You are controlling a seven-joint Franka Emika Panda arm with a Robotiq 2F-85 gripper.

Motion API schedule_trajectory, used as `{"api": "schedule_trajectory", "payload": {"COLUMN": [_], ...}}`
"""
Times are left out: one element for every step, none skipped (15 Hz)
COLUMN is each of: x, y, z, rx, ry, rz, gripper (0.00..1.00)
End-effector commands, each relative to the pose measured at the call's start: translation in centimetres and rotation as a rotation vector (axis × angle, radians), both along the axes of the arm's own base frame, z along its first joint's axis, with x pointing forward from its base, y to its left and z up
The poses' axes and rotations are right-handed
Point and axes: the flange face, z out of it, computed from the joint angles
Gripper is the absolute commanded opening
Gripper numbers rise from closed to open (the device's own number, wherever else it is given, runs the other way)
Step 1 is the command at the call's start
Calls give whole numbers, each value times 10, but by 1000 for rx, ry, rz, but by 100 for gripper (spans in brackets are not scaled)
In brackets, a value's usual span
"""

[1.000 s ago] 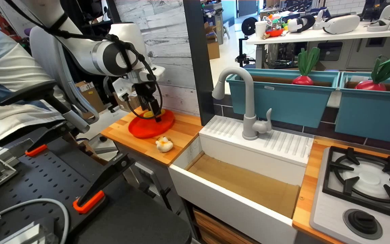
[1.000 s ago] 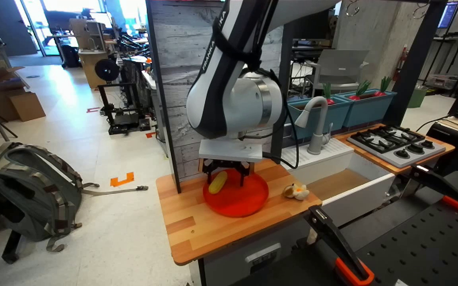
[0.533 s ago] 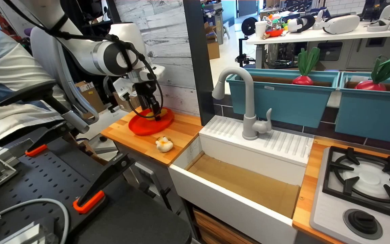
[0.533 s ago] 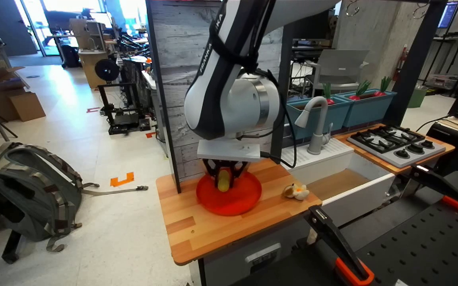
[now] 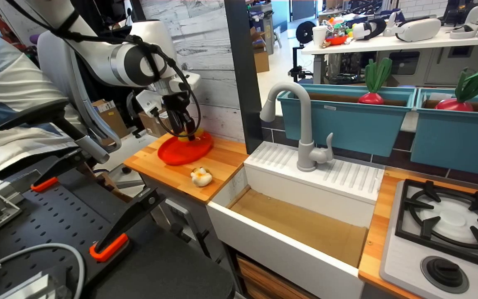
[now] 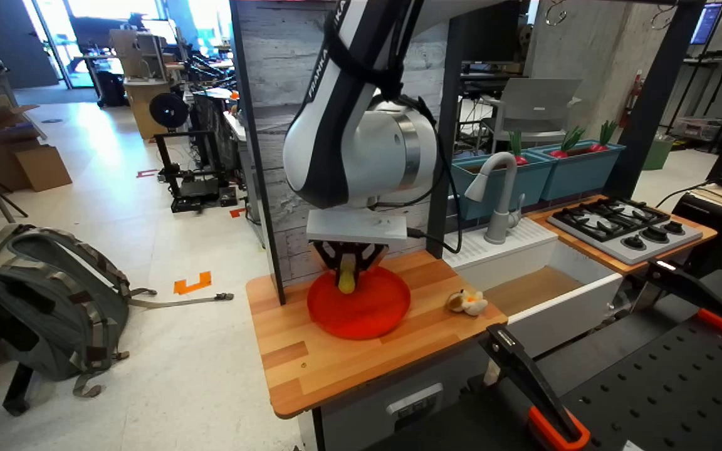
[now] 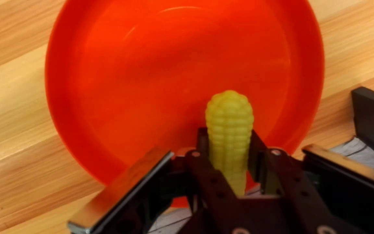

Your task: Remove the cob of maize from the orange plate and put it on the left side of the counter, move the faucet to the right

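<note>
In the wrist view the yellow cob of maize is between the black fingers, which press on it from both sides. My gripper is shut on the cob and holds it just above the back part of the orange plate. That plate rests on the light wooden counter. In an exterior view the cob is partly hidden behind the gripper. The grey faucet rises from the white sink ledge, its spout pointing toward the plate's side in that view.
A pale beige lump lies on the counter between plate and sink. The white sink adjoins the counter, with a gas hob beyond it. A whitewashed plank wall backs the counter. Black clamps stand in front.
The jaws have closed on the cob and turned it. Gripper and cob have then risen a little. The plate has slid slightly to the left in an exterior view.
</note>
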Motion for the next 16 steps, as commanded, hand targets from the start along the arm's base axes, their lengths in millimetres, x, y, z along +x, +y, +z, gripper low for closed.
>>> {"api": "schedule_trajectory", "payload": {"x": [-12, -16, -19, -23, -28, -31, -35, -40, -45, -49, -54, -58, -62, -66, -69, -71], "y": [10, 16, 21, 29, 36, 43, 52, 62, 71, 78, 86, 94, 101, 106, 110, 112], "z": [29, 37, 42, 48, 52, 55, 56, 56, 53, 50, 46, 41, 37, 33, 29, 25], "rx": [11, 13, 14, 14, 12, 13, 10, 6, 1, -4, -10, -18, -30, -38, -43, -51], "ry": [-8, -2, -1, 1, 7, 12, 22, 36, 55, 74, 91, 109, 122, 134, 146, 156], "rz": [92, 129, 161, 197, 233, 266, 301, 340, 377, 413, 446, 481, 509, 535, 559, 575], "gripper": [7, 7, 7, 7, 7, 7, 7, 7, 7, 7, 7, 7, 7, 7, 7, 7]}}
